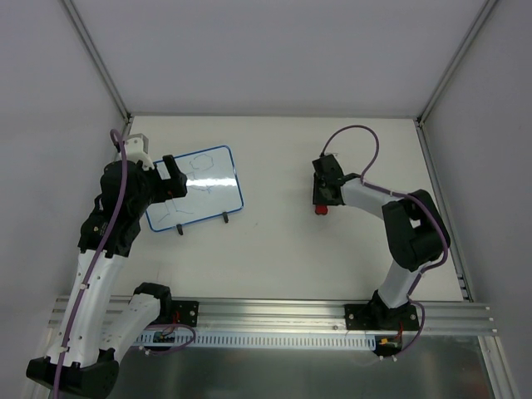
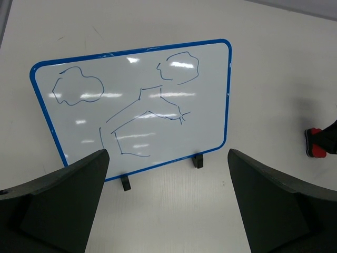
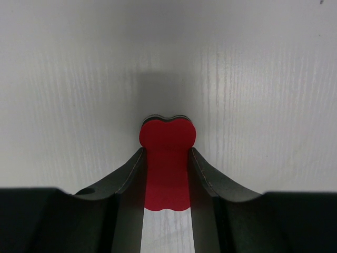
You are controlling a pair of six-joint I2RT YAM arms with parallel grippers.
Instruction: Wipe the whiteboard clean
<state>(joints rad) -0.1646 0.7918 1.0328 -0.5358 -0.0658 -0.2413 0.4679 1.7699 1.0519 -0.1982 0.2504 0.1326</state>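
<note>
Presently the small white rectangular whiteboard with the thin blue rim (image 1: 204, 187) sits on the left half of the white table (image 1: 291, 249). It rests on two small black feet at its near edge, with its face turned up toward the overhead view. How steeply it leans cannot be told. Its long axis runs roughly left to right, the left end slightly nearer the arms. Thin dark lines cover the face: two cloud-like loops and an angular, house-like outline.

Left end effector (image 1: 170, 179): at the board's left end, fingers spread wide, nothing between them. The wrist view looks onto the drawn face, and no contact is evident.

Right end effector (image 1: 322, 198): on the right half of the table, pinched onto a small red eraser block (image 3: 167, 158), whose tip shows beyond the fingers, low over the table.

The board lies well apart from the eraser, toward the robot's left. The left arm is nearer, but the right arm has the tool. Likely next move: carry the eraser leftward across the table, while the left arm perhaps steadies the board.
</note>
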